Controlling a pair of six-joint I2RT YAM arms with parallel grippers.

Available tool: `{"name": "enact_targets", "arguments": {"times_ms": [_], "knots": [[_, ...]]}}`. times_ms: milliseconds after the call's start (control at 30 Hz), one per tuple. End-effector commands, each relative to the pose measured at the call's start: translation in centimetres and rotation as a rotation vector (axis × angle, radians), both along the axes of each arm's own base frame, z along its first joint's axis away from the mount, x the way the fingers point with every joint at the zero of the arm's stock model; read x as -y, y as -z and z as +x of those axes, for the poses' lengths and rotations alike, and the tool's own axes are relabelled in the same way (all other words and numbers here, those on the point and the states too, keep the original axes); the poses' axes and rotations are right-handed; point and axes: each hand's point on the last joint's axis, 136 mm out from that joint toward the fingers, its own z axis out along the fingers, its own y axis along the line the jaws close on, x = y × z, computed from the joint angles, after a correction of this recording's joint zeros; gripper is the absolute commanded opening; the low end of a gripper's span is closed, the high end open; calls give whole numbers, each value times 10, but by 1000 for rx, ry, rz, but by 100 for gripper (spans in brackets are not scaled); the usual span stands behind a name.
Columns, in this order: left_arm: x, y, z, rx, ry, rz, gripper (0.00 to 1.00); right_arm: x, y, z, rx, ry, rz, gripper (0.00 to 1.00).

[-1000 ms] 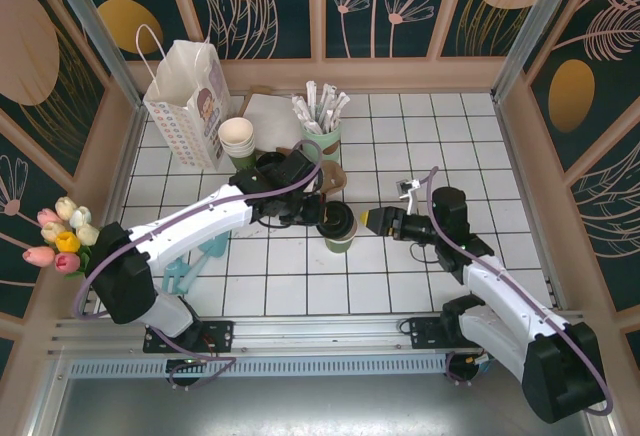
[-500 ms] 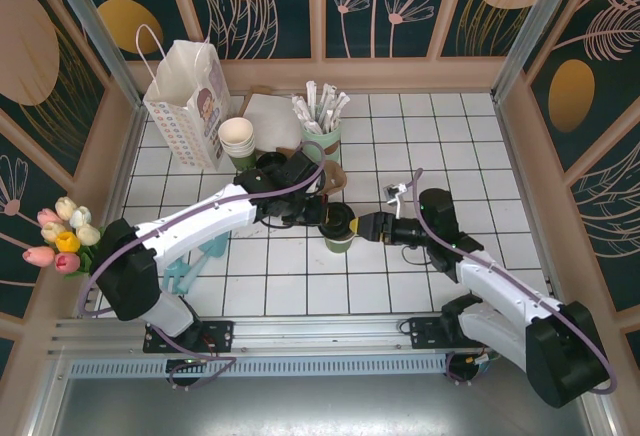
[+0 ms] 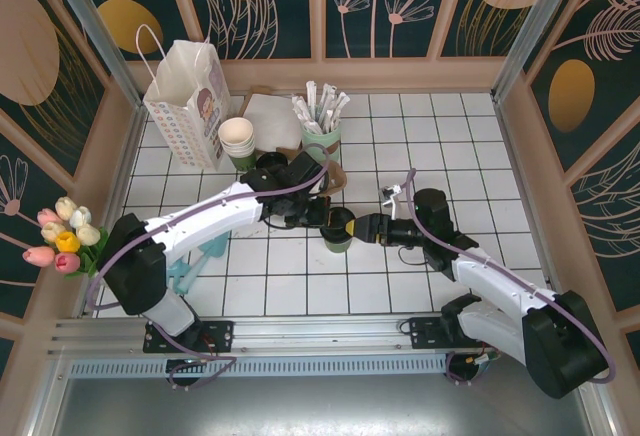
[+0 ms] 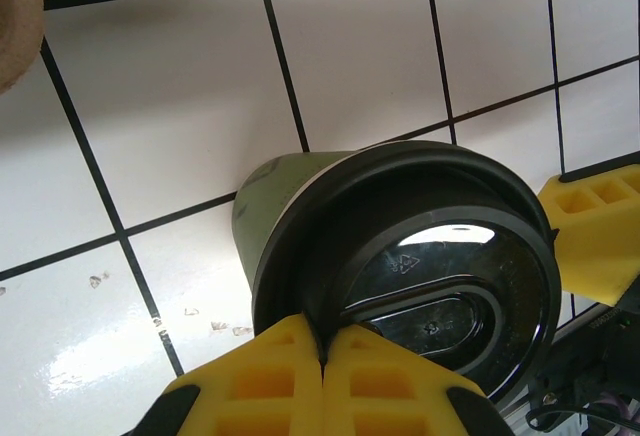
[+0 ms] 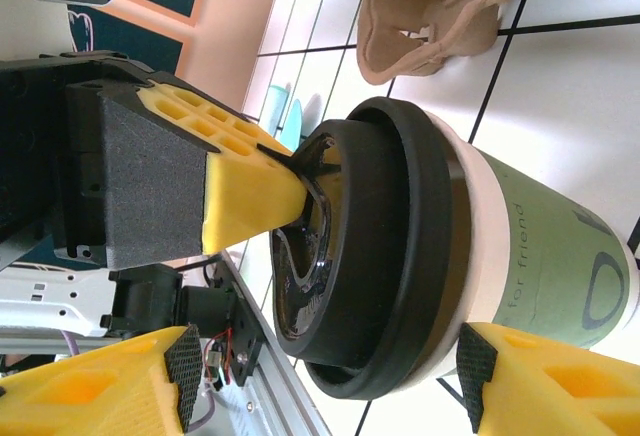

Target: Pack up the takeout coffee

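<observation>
one takeout coffee (image 3: 340,228), upright: left gripper (image 4: 322,346), closed tight, presses its lid (image 4: 420,266), likely steadying it; right gripper (image 3: 363,226), jaws apart, has one finger above the lid's rim and one below, apparently to grasp.

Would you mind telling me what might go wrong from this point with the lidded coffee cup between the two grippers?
1. The left gripper, shut, rests on the black lid near the rim; an off-centre push could tip the takeout coffee or pop the lid.
2. The right gripper, open, sits close beside the cup while the left one crowds the lid; advancing may bump the two together or shove the cup over.
</observation>
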Motion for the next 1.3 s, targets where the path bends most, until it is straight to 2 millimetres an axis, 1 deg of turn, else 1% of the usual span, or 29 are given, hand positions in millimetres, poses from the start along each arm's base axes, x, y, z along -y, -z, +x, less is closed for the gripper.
{"name": "enact_targets", "arguments": {"times_ms": [0,133,267,333,367,400,567,667,900,1133,1267], "knots": [[2,9,-3,-31,27,33,0,-4,-6,1,30,-8,14,70],[-1,13,-3,-38,24,69,0,-2,-4,1,32,1,8,69],[-9,20,-4,-39,20,137,0,2,5,4,8,37,-35,69],[-15,24,-4,-42,18,188,0,8,10,8,-4,78,-70,68],[-16,21,-4,-37,20,202,0,11,12,11,-10,107,-90,66],[-17,29,-4,-51,23,231,0,16,14,14,-13,134,-107,64],[-14,26,-1,-44,28,228,0,22,14,17,-10,154,-114,52],[-11,25,-1,-45,32,220,0,21,15,16,-12,149,-110,47],[-10,26,-2,-49,30,213,0,17,15,15,-28,121,-96,46],[-7,28,-2,-58,31,209,0,15,25,15,-70,110,-122,45],[-7,30,-3,-59,35,214,0,20,31,17,-95,145,-160,41]]}}
